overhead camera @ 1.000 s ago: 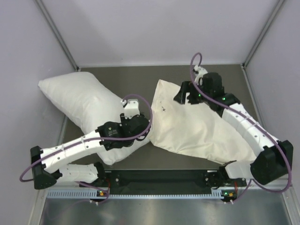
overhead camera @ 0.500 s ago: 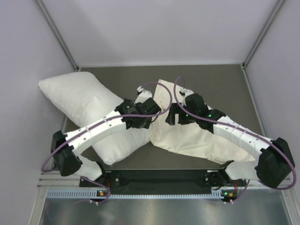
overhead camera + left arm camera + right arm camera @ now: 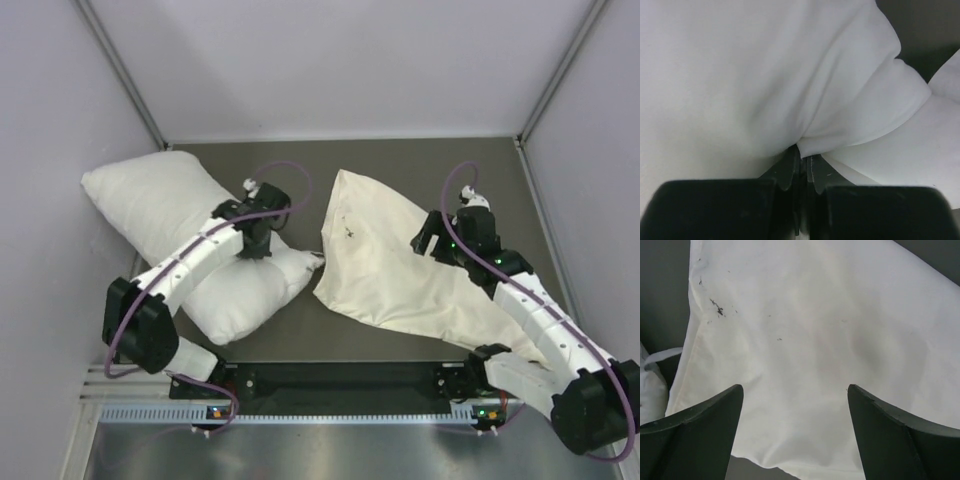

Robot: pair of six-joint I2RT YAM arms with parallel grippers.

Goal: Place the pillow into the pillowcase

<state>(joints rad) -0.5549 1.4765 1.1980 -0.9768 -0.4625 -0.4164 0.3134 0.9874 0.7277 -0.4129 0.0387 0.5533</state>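
The pillowcase (image 3: 390, 275) lies flat and wrinkled on the dark table (image 3: 300, 165), and all places here are given from it. The pillow (image 3: 165, 215) lies to its left, plump and slanted. The pillow's near right corner comes just beside the left edge of the pillowcase, but I cannot tell whether they touch. The left gripper (image 3: 801, 170) is on the part of the pillow that faces the pillowcase. Its fingers are pressed together and pinch a small fold of the white pillow fabric. The right gripper (image 3: 795, 395) hangs over the right upper part of the pillowcase, with its fingers spread wide and holding nothing. Some small dark specks (image 3: 716, 306) show on the pillowcase near its left upper corner.
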